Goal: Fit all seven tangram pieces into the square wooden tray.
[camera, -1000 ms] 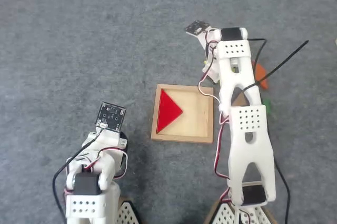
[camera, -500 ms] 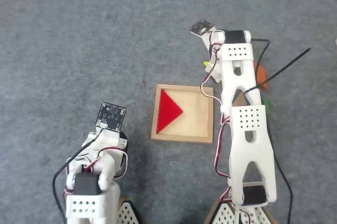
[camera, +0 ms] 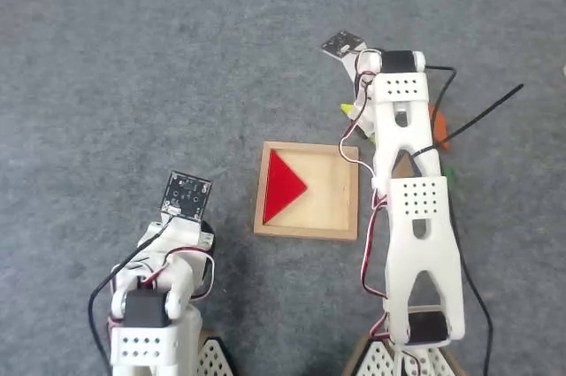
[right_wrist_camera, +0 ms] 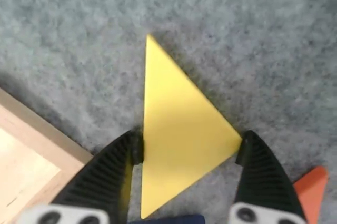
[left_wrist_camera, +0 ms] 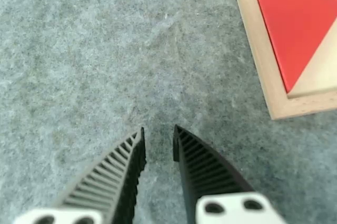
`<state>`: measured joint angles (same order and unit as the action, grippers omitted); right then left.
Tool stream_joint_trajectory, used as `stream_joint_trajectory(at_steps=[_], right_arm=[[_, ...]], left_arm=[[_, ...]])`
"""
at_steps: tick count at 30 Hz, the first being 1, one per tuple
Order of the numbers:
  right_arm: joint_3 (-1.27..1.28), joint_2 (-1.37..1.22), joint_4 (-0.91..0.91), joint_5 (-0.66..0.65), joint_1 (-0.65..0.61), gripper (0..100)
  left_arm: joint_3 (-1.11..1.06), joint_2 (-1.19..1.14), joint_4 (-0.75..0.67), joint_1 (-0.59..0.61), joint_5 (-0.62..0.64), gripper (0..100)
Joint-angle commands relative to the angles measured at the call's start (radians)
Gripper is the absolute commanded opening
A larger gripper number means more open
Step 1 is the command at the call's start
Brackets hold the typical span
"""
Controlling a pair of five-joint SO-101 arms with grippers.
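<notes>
1. While the grey carpeted table (camera: pixel 133 84) is bearing everything, the right arm (camera: pixel 416 217) is lying extended along the right side of the tray. This is evidently so that its claw is standing over the loose pieces there.
2. The square wooden tray (camera: pixel 306 233) is sitting between the two arms and is holding one piece. This is the large red triangle (camera: pixel 281 186), lying flat against the left wall with its point aiming at the middle (the rest of the floor is showing bare wood, so I judge six pieces are waiting).
3. The right gripper (right_wrist_camera: pixel 190 144) is clenching the yellow triangular piece (right_wrist_camera: pixel 168 108) across its width, one finger pressing an edge and the other a corner. The piece is lying outside the tray, just beside its far right corner; whether it is touching the carpet, I cannot tell.
4. The left gripper (left_wrist_camera: pixel 158 130) is hovering over bare carpet near the tray's left edge, its fingers barely parted and gripping nothing. I judge it is parking out of the way.
5. An orange piece (right_wrist_camera: pixel 313 179) is peeking out beside the right gripper, and a green piece (camera: pixel 449 177) is showing from under the right arm.
</notes>
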<state>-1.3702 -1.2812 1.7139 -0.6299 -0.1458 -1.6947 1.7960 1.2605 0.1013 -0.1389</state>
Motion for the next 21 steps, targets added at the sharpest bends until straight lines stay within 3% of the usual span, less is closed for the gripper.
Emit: stream_joint_trajectory(at_steps=[1, 8, 16, 21], right_arm=[[-0.08, 0.007, 0.061, -0.008, 0.002, 18.4], [-0.172, 0.071, 0.087, -0.005, -0.005, 18.3], [0.112, 0.334, 0.085, 0.037, -0.048, 18.4], [0.358, 0.578, 0.087, 0.18, -0.047, 23.0]], left_arm=[[0.012, 0.021, 0.003, 0.002, -0.011, 9], [0.012, 0.021, 0.003, 0.002, -0.011, 9], [0.012, 0.021, 0.003, 0.002, -0.011, 9], [0.012, 0.021, 0.003, 0.002, -0.011, 9]])
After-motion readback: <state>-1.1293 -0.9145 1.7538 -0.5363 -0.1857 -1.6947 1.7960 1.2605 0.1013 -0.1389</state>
